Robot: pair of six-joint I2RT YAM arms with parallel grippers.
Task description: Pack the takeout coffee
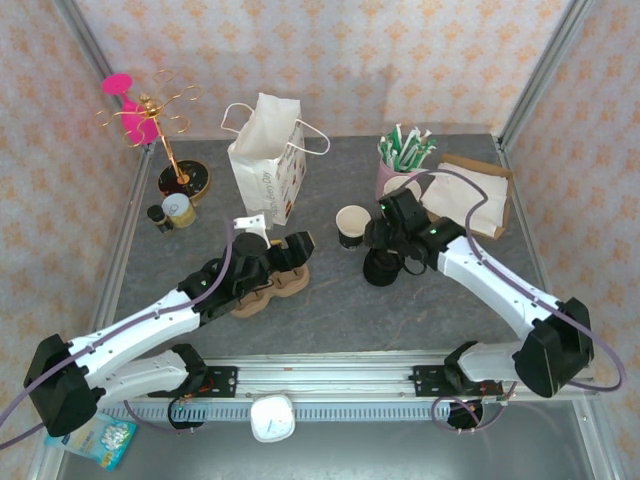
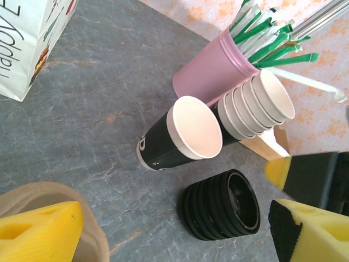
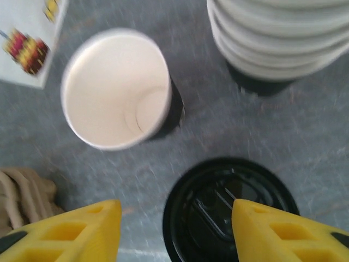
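Waiting on a lid: coffee cup not yet packed

Standing upright on the table (image 1: 330, 320), just right of the bag (image 1: 262, 165), the cup (image 1: 352, 226) is open-topped. Its cream inside shows and no lid sits on it. The lid pile (image 1: 385, 266) also rests right of the bag, close beside the cup and a little nearer the arms. The right fingers (image 3: 82, 232) hang over that pile, spread apart and released, with nothing pinched between them. The cup stack (image 2: 256, 106) stands beside a pink straw holder (image 2: 210, 71), further right of the bag. In front of the bag lies the carrier (image 1: 262, 295), with no cup in it as far as can be seen. The left fingers (image 2: 38, 229) hover at its edge, spread wide and holding nothing.

By my reading the job is at an early stage. A lone cup stands ready, but capping it, seating it in the carrier and getting the carrier into the bag all look left to do.
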